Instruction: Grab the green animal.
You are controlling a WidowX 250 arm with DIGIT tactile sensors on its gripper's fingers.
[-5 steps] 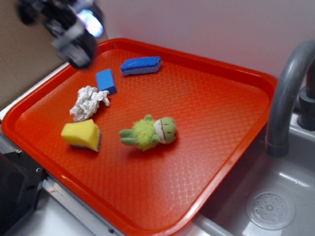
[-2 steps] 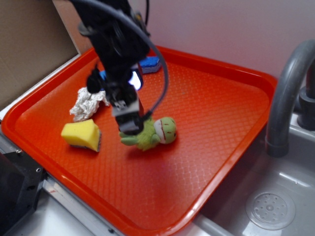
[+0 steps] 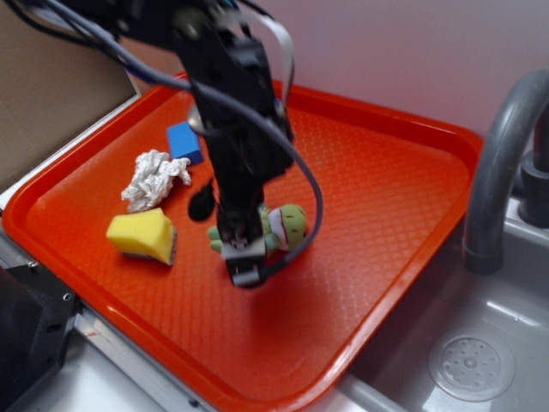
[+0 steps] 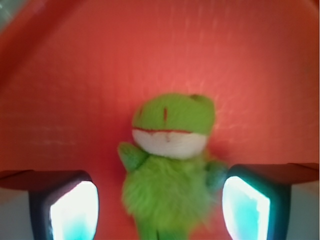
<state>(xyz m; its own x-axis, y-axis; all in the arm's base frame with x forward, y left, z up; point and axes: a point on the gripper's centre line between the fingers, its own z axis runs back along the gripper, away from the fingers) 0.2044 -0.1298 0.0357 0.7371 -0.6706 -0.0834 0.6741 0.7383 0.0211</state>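
The green animal point(image 3: 285, 227) lies on the orange tray point(image 3: 377, 206), its pale face and green head peeking out to the right of the arm. In the wrist view the green animal point(image 4: 170, 175) sits between my two fingers, fuzzy lime body low in the frame, head pointing away. My gripper point(image 4: 159, 210) is open, with the left finger point(image 4: 70, 210) well apart from the body and the right finger point(image 4: 250, 205) close beside its arm. In the exterior view my gripper point(image 3: 243, 257) is down over the toy's body, hiding most of it.
A yellow sponge wedge point(image 3: 143, 234) lies left of the toy, a crumpled white paper point(image 3: 154, 178) behind it, and a blue block point(image 3: 184, 141) further back. A grey faucet point(image 3: 502, 163) and sink drain point(image 3: 470, 366) are to the right of the tray.
The arm swung in from the far left corner, came down over the tray and now straddles the green animal. The toy has not moved. The blue sponge at the back is now hidden by the arm.
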